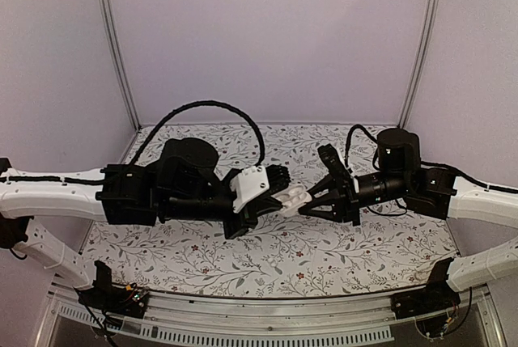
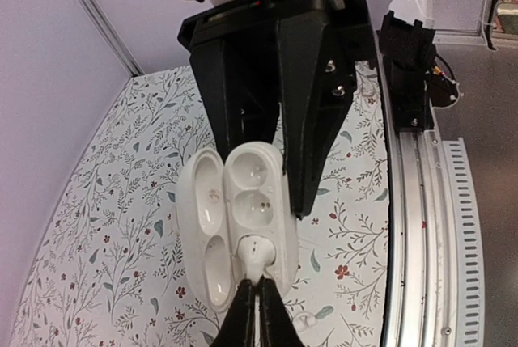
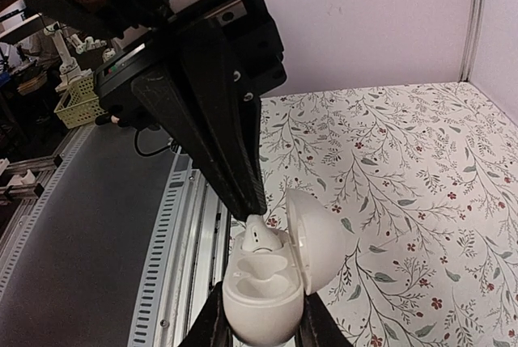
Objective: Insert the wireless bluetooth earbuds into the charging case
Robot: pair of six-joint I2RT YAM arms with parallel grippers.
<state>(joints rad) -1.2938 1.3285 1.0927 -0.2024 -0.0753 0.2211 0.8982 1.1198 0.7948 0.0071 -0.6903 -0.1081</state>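
Observation:
The charging case [image 3: 261, 298] is open, its lid [image 3: 320, 238] swung toward the back. My right gripper [image 3: 259, 319] is shut on the case's body and holds it above the table. My left gripper [image 2: 259, 284] is shut on the stem of one white earbud [image 2: 257, 251], whose head sits in the case's nearest socket. The other socket [image 2: 252, 205] is empty. In the right wrist view the left fingertips [image 3: 252, 205] pinch the earbud [image 3: 264, 239] at the case's far socket. In the top view both grippers meet at the case [image 1: 295, 199] over mid-table. No second earbud shows clearly.
The flower-patterned tablecloth [image 1: 340, 258] covers the table. A metal rail [image 2: 421, 226] runs along its near edge. A small pale piece [image 2: 306, 319] lies on the cloth near the rail; I cannot tell what it is. Purple walls enclose the back and sides.

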